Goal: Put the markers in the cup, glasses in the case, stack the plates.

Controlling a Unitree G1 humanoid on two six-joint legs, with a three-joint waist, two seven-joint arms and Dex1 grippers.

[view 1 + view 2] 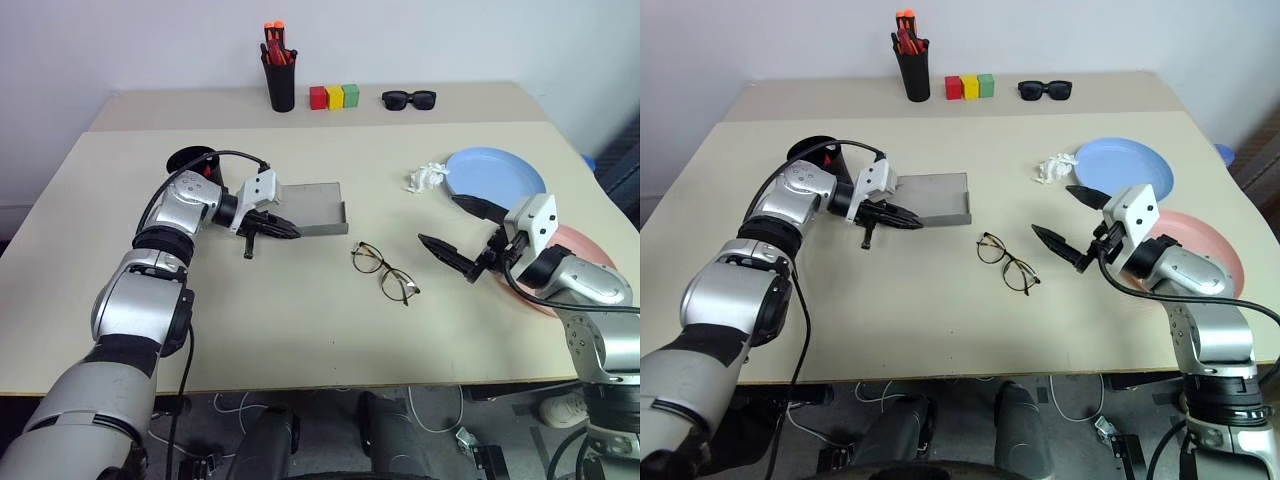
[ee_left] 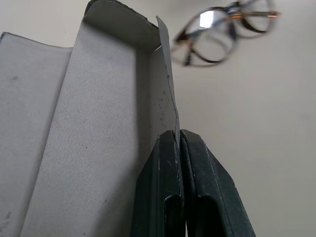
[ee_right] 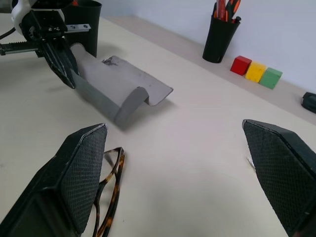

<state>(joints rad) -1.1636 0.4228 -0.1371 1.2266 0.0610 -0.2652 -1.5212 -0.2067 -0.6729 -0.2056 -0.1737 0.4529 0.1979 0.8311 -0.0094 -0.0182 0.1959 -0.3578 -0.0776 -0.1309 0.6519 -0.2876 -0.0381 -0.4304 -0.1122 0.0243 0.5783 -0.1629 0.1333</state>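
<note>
The left gripper (image 1: 902, 219) is pinching the case (image 1: 936, 197) wall to move it, while the right gripper (image 1: 1072, 222), jaws spread, is hovering beside the glasses (image 1: 1006, 262).

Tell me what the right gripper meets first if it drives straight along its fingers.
Probably the open grey hard-shell case, gripped by the left gripper; the right gripper would pass above the wire-framed glasses. Depth is uncertain.

Counter (image 1: 300, 330): pale beige, matte, evenly lit, soft shadows. A second beige counter (image 1: 180, 105) butts against its far edge, seam running straight across. Plain white wall (image 1: 450, 40) behind, no windows in sight. Below the near edge: dark floor (image 1: 330, 410) with loose white cables (image 1: 235, 405). Blue object past the far right corner (image 1: 588, 162), too cropped to identify.
</note>
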